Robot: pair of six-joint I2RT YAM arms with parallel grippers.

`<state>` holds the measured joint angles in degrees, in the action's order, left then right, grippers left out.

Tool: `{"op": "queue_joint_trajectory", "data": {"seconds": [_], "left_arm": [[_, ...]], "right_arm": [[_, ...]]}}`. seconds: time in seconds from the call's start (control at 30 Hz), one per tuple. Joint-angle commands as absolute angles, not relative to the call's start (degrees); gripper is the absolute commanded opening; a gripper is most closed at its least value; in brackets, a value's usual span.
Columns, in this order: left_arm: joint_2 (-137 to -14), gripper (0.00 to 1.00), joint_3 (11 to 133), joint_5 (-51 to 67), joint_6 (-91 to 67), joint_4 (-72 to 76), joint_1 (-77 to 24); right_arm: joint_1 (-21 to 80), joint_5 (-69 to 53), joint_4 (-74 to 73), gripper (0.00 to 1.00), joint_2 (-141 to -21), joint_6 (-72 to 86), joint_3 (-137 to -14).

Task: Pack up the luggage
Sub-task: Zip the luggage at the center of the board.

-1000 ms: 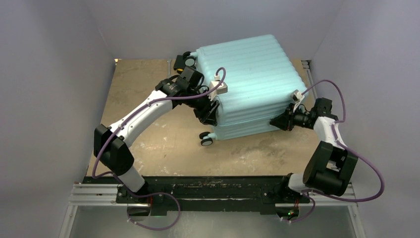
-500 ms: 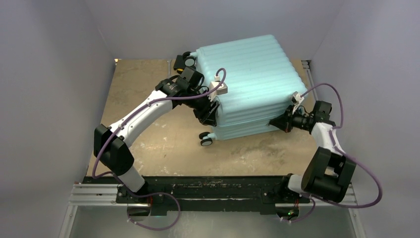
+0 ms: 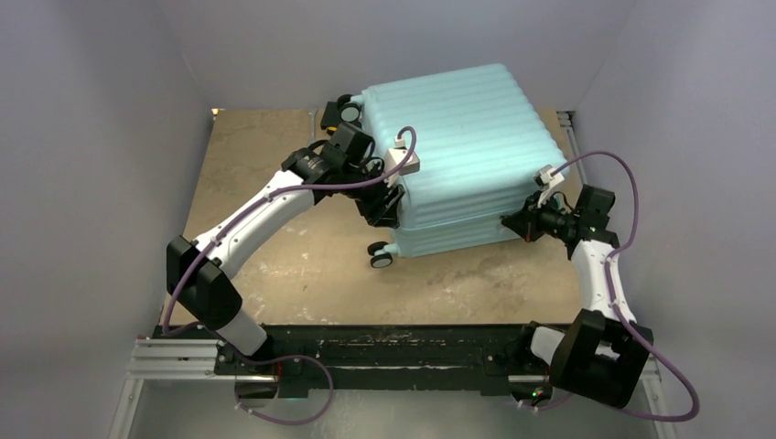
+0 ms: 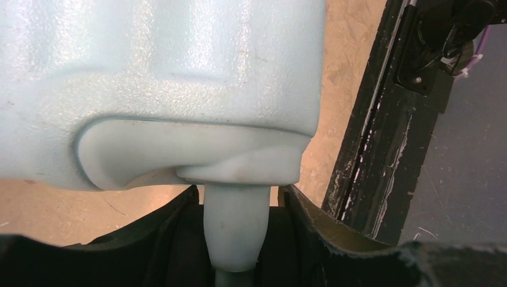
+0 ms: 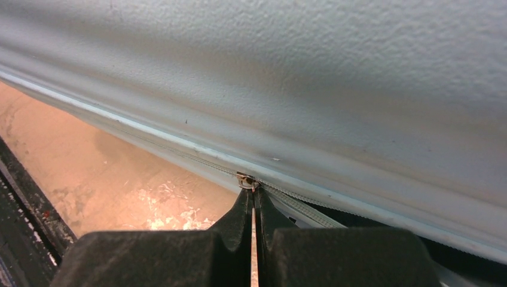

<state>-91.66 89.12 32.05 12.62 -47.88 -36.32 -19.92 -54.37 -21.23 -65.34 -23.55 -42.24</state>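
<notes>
Top external: luggage (image 3: 458, 146) lies ribbed shell up at the far centre-right of the table (image 3: 274, 183), lid down on the lower half. Wheels face left: one pair at the far-left corner (image 3: 348, 110), one wheel at the near-left corner (image 3: 380, 256).

Left gripper (image 3: 384, 203) is against the luggage's left side, between the two wheel ends. Right gripper (image 3: 512, 222) is at the near-right corner, at seam height. The black base rail (image 3: 393, 347) runs along the near edge.

Left wrist: mint shell (image 4: 179, 72) fills the top of the frame, with a recessed moulding under it. A mint wheel-mount stub (image 4: 234, 233) drops from that recess straight into the left gripper (image 4: 239, 206). The black fingers (image 4: 173, 239) sit on either side and clamp the stub. A sliver of table shows by the right fingertip, so contact right at that tip isn't clear. Table (image 4: 335, 72) and rail (image 4: 382, 119) are off to the right.

Right wrist: right gripper (image 5: 252, 200) is pressed together, with only a hairline slit between the fingers (image 5: 179, 257). It's pinching the zipper pull (image 5: 246, 180) at the tips. The zipper (image 5: 179, 153) runs diagonally along the shell edge (image 5: 299, 72), and the slider sits on that track. The zipper teeth look spread to the right of the slider. Table (image 5: 89, 173) is below left.
</notes>
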Motion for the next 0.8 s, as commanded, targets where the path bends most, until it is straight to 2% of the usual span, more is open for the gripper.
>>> {"op": "queue_joint_trajectory", "data": {"seconds": [0.0,0.4,0.6,0.77], "left_arm": [[-79.1,0.0,91.6,25.9,12.5,-41.6,-33.5],[-72.5,0.0,86.3,19.8,12.1,-41.4,-33.4],[-71.7,0.0,85.9,16.8,12.0,-41.5,-33.3],[-71.7,0.0,84.8,19.7,12.4,-41.6,-33.3]], "right_arm": [[-21.1,-36.4,-11.4,0.0,-64.0,-26.1,-45.1],[-21.2,-25.6,-7.9,0.0,-59.9,-25.7,-44.5],[-22.6,-26.6,-9.4,0.0,-60.3,-25.9,-47.3],[-22.9,-26.7,-13.6,0.0,-63.2,-26.1,-51.5]]}}
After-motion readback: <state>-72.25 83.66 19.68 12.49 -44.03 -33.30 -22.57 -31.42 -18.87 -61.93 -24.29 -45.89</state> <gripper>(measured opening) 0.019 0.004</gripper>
